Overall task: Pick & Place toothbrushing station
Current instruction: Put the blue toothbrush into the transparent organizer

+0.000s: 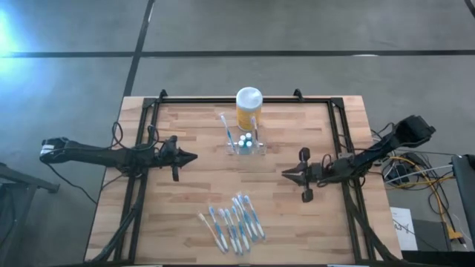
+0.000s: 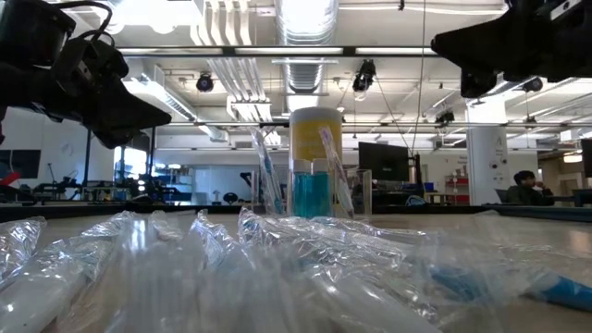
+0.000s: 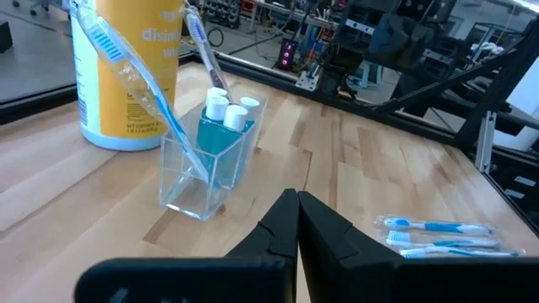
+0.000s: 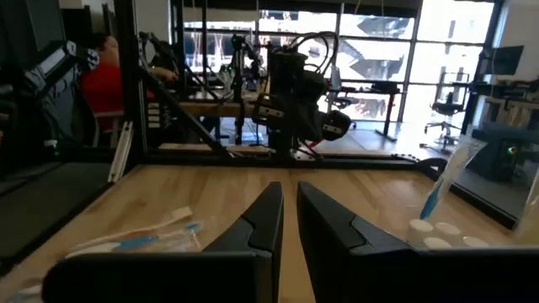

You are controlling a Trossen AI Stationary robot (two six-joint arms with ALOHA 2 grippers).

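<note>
So the toothbrushing station (image 1: 247,144), that little clear plastic holder, sat toward the far middle of the wooden table (image 1: 193,193), right up against the near side of the yellow jar (image 1: 248,110) with the white lid; it had four small teal bottles with white caps (image 3: 226,126) in it and two toothbrushes (image 3: 135,67) leaning out of the slots; nothing was touching it. The left gripper (image 1: 191,156) hung over the left half of the table, pointed toward the middle, fingers pressed together with nothing between them; from its wrist camera you could see the tips (image 3: 296,220) meeting in a point well short of the holder. The right gripper (image 1: 286,174) was out over the right half, nose aimed inward and a bit nearer the front than the station; its fingers (image 4: 268,220) were almost together, just a thin slit left between them, and they had hold of nothing. Near the front edge lay a loose bunch of wrapped toothbrushes (image 1: 234,220) in crinkly clear plastic; a person in red (image 4: 103,80) was sitting way back in the room behind the rig.
</note>
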